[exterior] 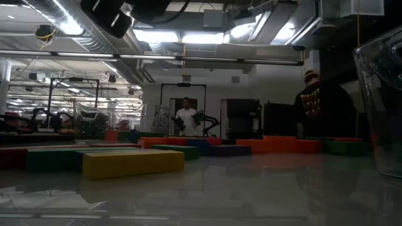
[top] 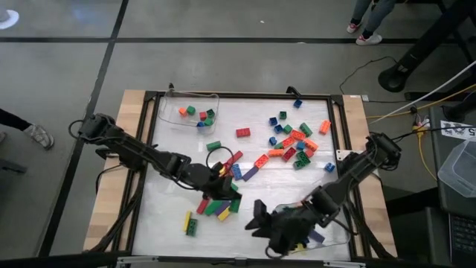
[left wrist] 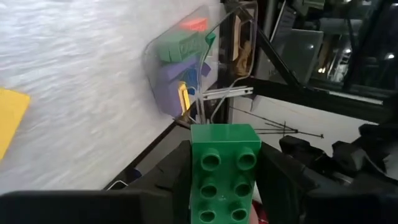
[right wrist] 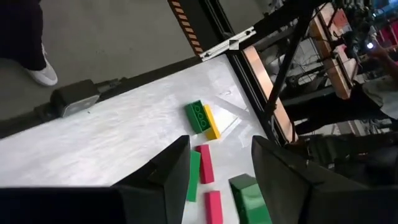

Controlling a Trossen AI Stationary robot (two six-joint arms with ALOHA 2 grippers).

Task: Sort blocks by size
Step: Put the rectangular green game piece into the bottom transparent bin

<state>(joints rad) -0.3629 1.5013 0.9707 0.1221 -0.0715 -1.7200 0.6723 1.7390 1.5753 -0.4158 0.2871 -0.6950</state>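
Note:
Loose blocks (top: 294,141) lie scattered at the table's far right. A second cluster of blocks (top: 219,208) lies near the middle front. My left gripper (top: 225,181) hangs over that cluster, shut on a long green brick (left wrist: 224,174) whose studs face the wrist camera. My right gripper (top: 259,219) hovers at the near middle, open, with nothing between its fingers (right wrist: 168,174). Below it lie a green and yellow pair (right wrist: 203,118) and red blocks (right wrist: 205,165). My left gripper pinches the green brick by its two long sides (left wrist: 194,180), one finger on each. The fingers come from the table's left, slanting a little down, and lie along the brick. The brick's far end (left wrist: 224,134) sticks out ahead of the fingertips, clear of the table.
A clear tray (top: 167,104) with a few small blocks stands at the far left. Another clear tray (left wrist: 180,68), holding green, purple, yellow and red blocks, sits at the near right under my right arm. People stand in the room beyond the table.

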